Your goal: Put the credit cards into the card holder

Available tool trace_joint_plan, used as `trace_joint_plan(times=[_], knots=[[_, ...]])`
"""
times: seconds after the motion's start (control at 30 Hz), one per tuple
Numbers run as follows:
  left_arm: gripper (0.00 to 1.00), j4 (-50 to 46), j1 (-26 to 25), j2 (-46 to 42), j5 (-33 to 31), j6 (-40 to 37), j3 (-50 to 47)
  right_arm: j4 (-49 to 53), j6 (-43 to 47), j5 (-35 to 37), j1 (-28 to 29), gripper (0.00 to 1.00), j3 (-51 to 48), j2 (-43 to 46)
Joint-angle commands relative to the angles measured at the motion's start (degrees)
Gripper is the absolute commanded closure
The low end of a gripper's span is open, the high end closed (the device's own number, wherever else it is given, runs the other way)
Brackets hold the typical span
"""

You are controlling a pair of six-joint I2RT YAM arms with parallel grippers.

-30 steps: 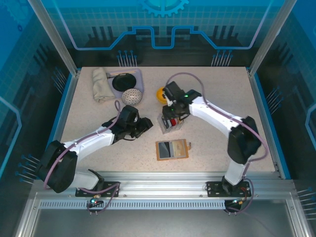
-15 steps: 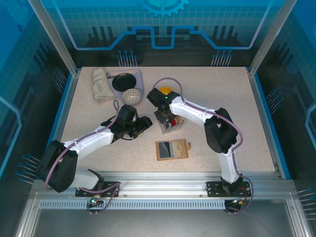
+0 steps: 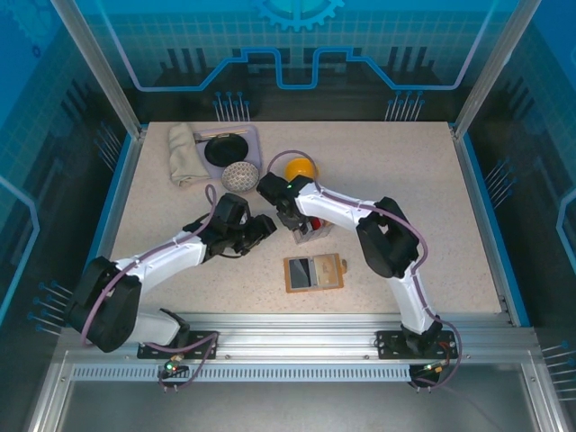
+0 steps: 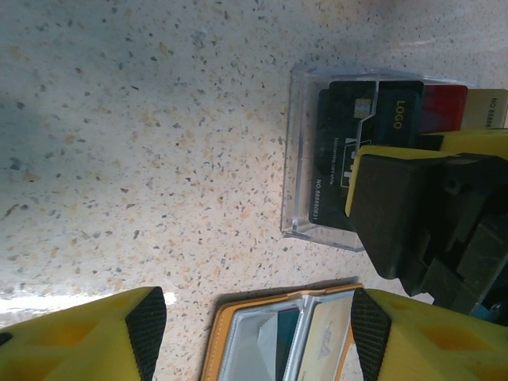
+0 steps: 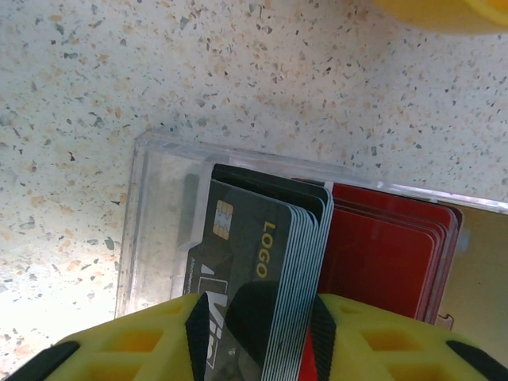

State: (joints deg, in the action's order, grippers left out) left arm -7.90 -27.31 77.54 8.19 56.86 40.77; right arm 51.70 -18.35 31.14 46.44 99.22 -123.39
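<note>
Cards (image 5: 254, 238) stand in a mid-surface tray (image 5: 159, 214); right fingers (image 5: 127, 341) straddle the black ones, clamped or not we cannot tell. Left fingers (image 4: 79, 333) apart near the holder (image 3: 313, 272). We judge picking underway; next, lift one out.

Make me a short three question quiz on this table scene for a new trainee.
1. True or false: the card holder lies open on the table.
2. Which cards stand between the right tool's fingers? A yellow, B black, C pale blue.
3. Short answer: what is the left tool holding?
Key: 1 true. 2 B, the black cards in the clear tray. 3 Nothing; it is open, with the card holder below it.
</note>
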Motion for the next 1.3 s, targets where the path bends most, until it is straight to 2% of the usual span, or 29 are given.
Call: trace_joint_plan(times=[0.0,0.13,0.47,1.07,1.27], knots=[[0.33,-1.61,0.51,-2.58,-1.72,-0.52,-1.2,1.81,0.15,5.49,0.9,0.59,0.59,-0.42],[0.33,-1.77,0.48,-2.88,-1.86,-0.42,-1.22,1.06,1.16,7.1,0.91,0.58,-0.14,1.36],[0.33,-1.43,0.5,-2.39,-1.41,-0.13,-1.07,1.21,1.4,6.11,0.85,0.66,-0.6,2.5],[0.33,-1.16,0.5,-1.73,-0.9,0.0,-0.58,0.95,1.9,6.44,0.06,0.7,-1.48,4.1],[0.33,-1.15,0.51,-1.49,-0.65,0.0,-0.31,0.9,1.74,3.11,-0.69,0.71,-1.66,3.95]])
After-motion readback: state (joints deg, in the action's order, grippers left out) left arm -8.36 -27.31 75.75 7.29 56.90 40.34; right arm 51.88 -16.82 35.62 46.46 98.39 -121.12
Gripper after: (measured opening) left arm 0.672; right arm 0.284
